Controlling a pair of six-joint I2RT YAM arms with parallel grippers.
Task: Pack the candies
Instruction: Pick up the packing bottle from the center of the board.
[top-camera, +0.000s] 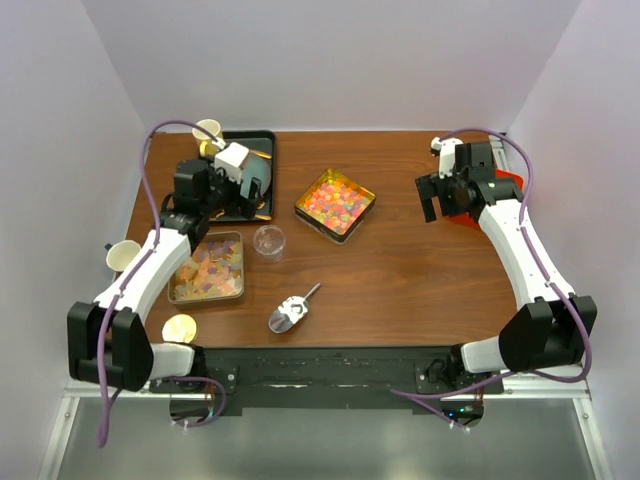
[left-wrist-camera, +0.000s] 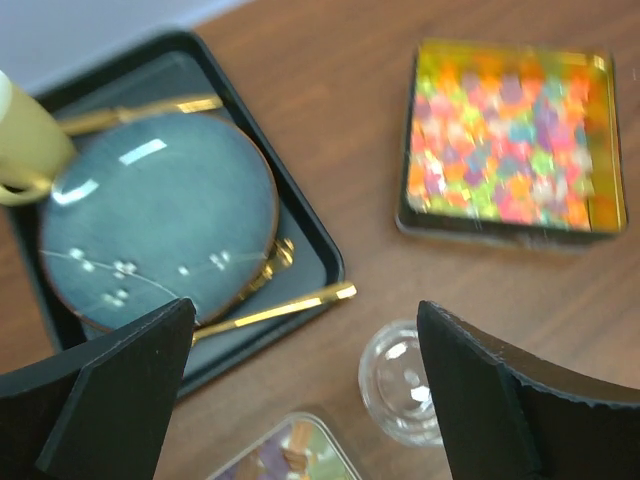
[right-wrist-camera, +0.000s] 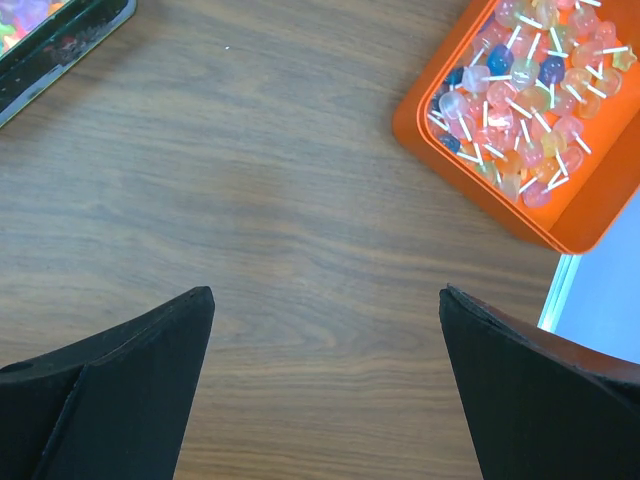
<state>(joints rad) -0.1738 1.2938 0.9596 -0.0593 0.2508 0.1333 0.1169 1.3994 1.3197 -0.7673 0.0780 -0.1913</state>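
The left gripper (left-wrist-camera: 308, 330) hangs over the near right corner of a black tray (left-wrist-camera: 325, 258) at the far left of the table (top-camera: 400, 280), its jaws wide apart and holding nothing. In that tray lies a dark round plate (left-wrist-camera: 160, 220) with gold cutlery (left-wrist-camera: 270, 312) showing at its near edge, and a pale yellow cup (left-wrist-camera: 20, 150) stands at the tray's far left corner. The candies lie in three places. The bright multicolour candies (top-camera: 335, 203) fill a square gold tin (left-wrist-camera: 612, 140) just right of the black tray, near the middle of the table. The pastel candies (top-camera: 208, 268) fill an oblong silver tin (top-camera: 241, 268) nearer, under the left arm. A third lot of small pink, orange and blue candies on white sticks (right-wrist-camera: 530, 90) sits in an orange tray (right-wrist-camera: 470, 175) at the far right edge. A small clear glass jar (top-camera: 268, 241) stands upright between the two tins, touching neither. A metal scoop (top-camera: 290, 312) lies on the bare wood near the front, well apart from both grippers, and a gold round lid (top-camera: 180, 327) lies at the near left, close by the left arm's base. The right gripper (right-wrist-camera: 325, 300) hovers over bare wood just left of the orange tray, jaws spread wide with nothing between them.
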